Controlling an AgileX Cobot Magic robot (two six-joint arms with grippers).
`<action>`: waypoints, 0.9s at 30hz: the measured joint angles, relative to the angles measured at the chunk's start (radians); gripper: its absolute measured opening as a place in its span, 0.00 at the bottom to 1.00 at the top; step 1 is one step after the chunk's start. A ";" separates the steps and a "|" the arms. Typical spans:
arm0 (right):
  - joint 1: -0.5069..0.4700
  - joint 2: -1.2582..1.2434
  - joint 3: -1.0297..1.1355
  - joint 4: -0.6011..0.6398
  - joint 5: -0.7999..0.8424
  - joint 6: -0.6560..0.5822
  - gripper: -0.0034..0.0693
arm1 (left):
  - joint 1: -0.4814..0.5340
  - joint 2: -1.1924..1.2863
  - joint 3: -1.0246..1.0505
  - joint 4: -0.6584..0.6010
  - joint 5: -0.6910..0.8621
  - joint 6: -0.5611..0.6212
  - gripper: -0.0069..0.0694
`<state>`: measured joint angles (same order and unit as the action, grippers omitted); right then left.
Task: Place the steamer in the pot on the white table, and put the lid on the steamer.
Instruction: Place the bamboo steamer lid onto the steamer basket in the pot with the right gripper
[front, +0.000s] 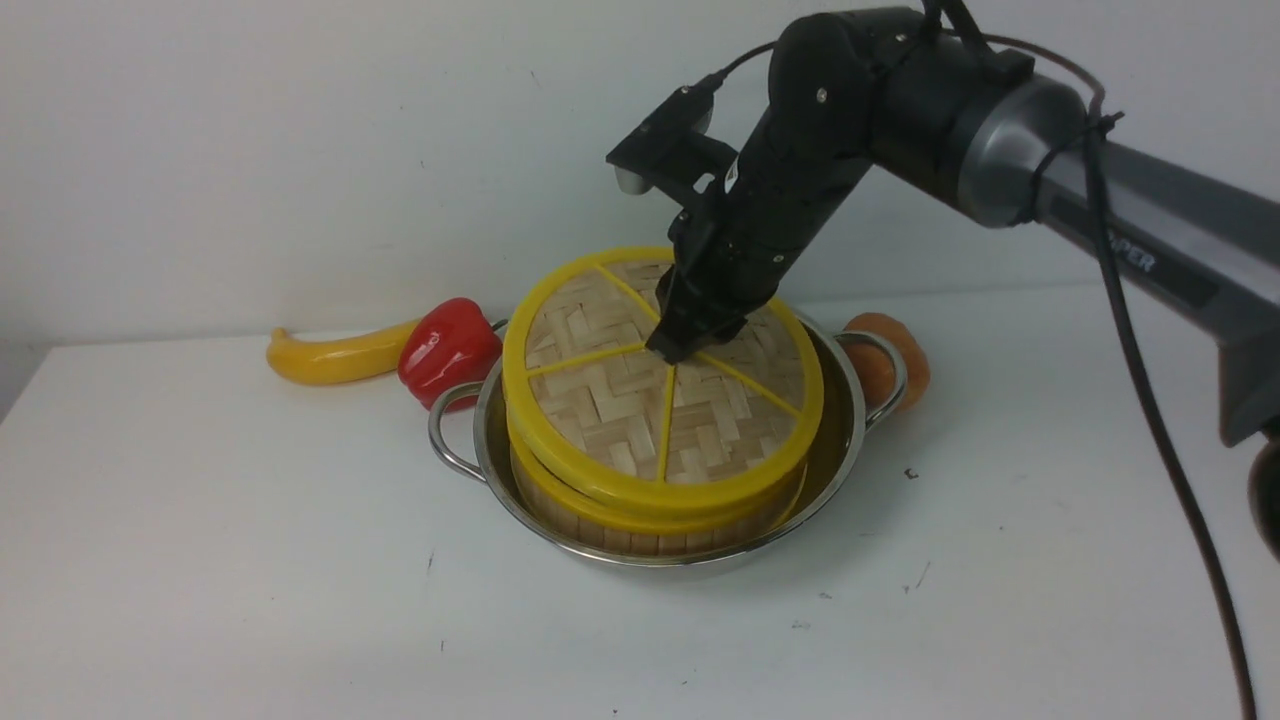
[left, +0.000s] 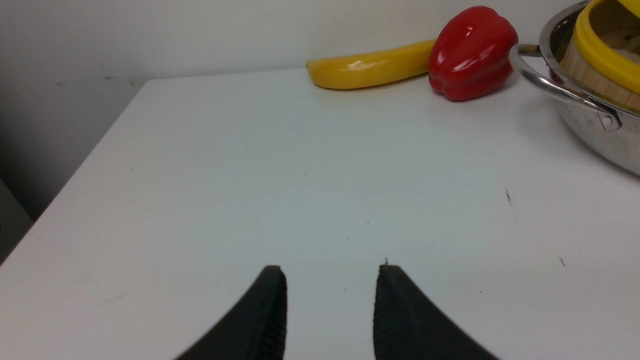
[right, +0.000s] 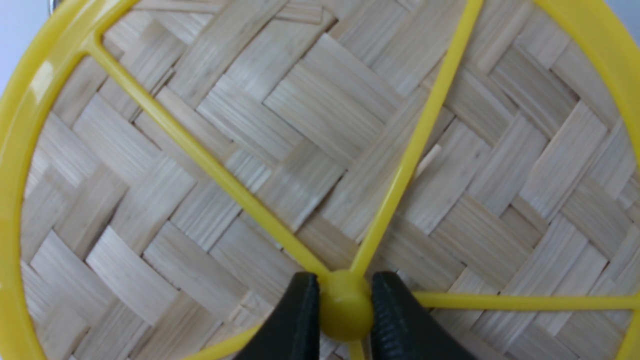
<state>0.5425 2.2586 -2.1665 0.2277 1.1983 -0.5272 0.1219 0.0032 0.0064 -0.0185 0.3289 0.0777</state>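
The right arm reaches in from the right, elbow high, wrist bent steeply down, and its black right claw (front: 683, 345) is clenched on the small yellow centre knob (right: 346, 305) of the flat round woven-bamboo lid (front: 640, 400). The lid sits tilted on the round slat-walled bamboo steamer (front: 640, 530), raised toward the back wall. The steamer stands upright inside the wide, shiny stainless-steel pot (front: 840, 440) on the matte white counter (front: 250, 560). The left claw (left: 330, 310) hangs released over bare counter, holding nothing, well short of a glossy red bell pepper (left: 470, 52) and yellow banana (left: 370, 67).
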 joint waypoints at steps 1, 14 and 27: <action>0.000 0.000 -0.003 0.002 -0.002 0.000 0.25 | 0.000 0.000 0.000 0.000 0.000 0.000 0.41; 0.000 0.000 -0.006 0.009 -0.005 0.000 0.25 | 0.000 0.000 0.000 0.000 0.000 0.000 0.41; 0.000 -0.039 -0.007 -0.004 0.036 0.008 0.25 | 0.000 0.000 0.000 0.000 0.000 0.000 0.41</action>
<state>0.5425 2.2198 -2.1732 0.2242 1.2344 -0.5191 0.1219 0.0032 0.0064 -0.0185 0.3289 0.0777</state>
